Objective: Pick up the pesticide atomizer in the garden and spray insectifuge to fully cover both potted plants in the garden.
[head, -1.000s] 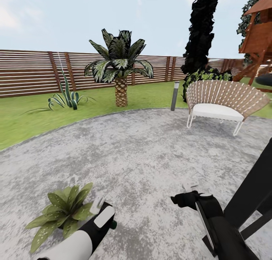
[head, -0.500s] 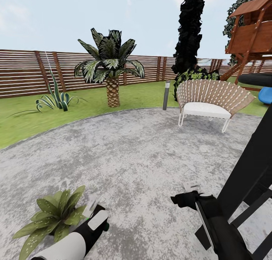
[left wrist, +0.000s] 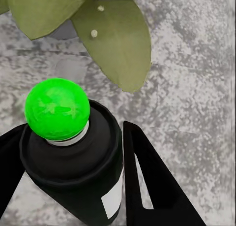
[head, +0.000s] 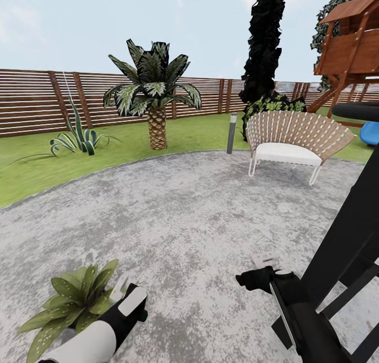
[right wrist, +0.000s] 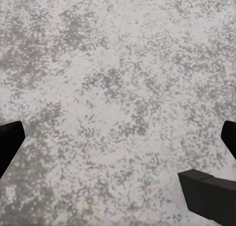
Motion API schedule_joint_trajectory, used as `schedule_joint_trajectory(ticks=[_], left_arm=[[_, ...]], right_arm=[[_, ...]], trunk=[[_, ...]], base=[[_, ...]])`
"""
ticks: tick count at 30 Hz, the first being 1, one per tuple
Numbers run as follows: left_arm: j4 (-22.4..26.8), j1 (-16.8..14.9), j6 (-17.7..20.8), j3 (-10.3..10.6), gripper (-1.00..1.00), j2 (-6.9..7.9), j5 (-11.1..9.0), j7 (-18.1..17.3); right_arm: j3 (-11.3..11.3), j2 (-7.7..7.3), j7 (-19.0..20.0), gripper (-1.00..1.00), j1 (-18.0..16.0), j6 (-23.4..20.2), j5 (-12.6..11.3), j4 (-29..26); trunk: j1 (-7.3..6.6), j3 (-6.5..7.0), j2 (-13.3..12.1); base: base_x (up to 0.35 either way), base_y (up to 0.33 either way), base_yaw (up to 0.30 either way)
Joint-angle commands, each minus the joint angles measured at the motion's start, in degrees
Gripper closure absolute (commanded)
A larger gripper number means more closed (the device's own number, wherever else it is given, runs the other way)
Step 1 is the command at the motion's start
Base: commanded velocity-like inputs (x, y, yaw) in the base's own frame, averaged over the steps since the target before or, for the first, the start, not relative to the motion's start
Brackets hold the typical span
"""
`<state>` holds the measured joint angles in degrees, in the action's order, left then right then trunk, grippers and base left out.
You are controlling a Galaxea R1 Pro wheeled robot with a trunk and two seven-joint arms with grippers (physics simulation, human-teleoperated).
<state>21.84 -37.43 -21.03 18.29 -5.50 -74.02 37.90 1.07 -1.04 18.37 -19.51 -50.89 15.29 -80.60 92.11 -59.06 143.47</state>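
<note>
Left gripper: I have it clamped on the pesticide atomizer, just beside the potted plant.
Right gripper: fingers spread wide over bare paving.
Around: palm, white-seated chair, bollard.
Ground: grey paved circle, lawn, slatted fence.
</note>
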Motion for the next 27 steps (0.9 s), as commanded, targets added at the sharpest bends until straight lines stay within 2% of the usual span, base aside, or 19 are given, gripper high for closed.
schedule_joint_trajectory(ticks=[1,3,6,11,13,15,18,25,27], left_arm=[[1.9,0.1,0.1,0.1,1.00,0.59,0.0,1.6],[4.3,0.3,0.2,0.2,1.00,2.20,-0.2,3.7],[6.4,0.7,1.6,0.2,1.00,3.36,-0.3,5.3],[6.3,0.9,9.3,-0.2,1.00,5.59,-0.5,5.3],[5.9,0.9,11.8,-2.7,1.00,5.71,-0.6,5.4],[5.8,0.9,13.3,-3.5,1.00,5.63,-0.6,5.9],[5.3,0.9,18.1,-3.9,1.00,5.58,-0.5,6.5],[4.7,0.7,19.0,-3.8,1.00,5.55,-0.4,7.4],[4.8,0.5,20.8,-3.8,1.00,5.53,-0.3,9.6]], right_arm=[[0.0,0.00,0.0,-1.00,0.0,0.0,0.0,0.0],[0.1,-0.02,0.0,-1.00,0.0,0.0,0.0,0.0],[0.1,-0.02,0.0,-1.00,0.0,0.0,0.0,0.0],[0.1,-0.02,0.0,-1.00,0.0,0.0,0.0,0.0],[0.1,-0.02,0.0,-1.00,0.0,0.0,0.0,0.0],[0.1,0.00,0.0,-1.00,0.0,0.0,0.0,0.0],[0.1,-0.02,0.0,-1.00,0.0,0.0,0.0,0.0],[0.1,-0.02,0.0,-1.00,0.0,0.0,0.0,0.0],[0.1,-0.02,0.0,-1.00,0.0,0.0,0.0,-0.1]], trunk=[[0.00,0.00,0.0],[0.00,0.00,0.0],[0.00,0.00,0.0],[0.00,0.00,0.0],[0.00,0.00,0.0],[0.00,0.00,0.0],[0.00,0.00,0.0],[0.00,0.00,0.0],[0.00,0.00,0.0]], base=[[0.000,0.000,0.000],[0.000,0.000,0.000],[0.000,0.000,0.000],[0.000,0.000,0.000],[0.000,0.000,0.000],[0.000,0.000,0.000],[0.000,0.000,0.000],[0.000,0.000,0.000],[0.000,0.000,0.000]])
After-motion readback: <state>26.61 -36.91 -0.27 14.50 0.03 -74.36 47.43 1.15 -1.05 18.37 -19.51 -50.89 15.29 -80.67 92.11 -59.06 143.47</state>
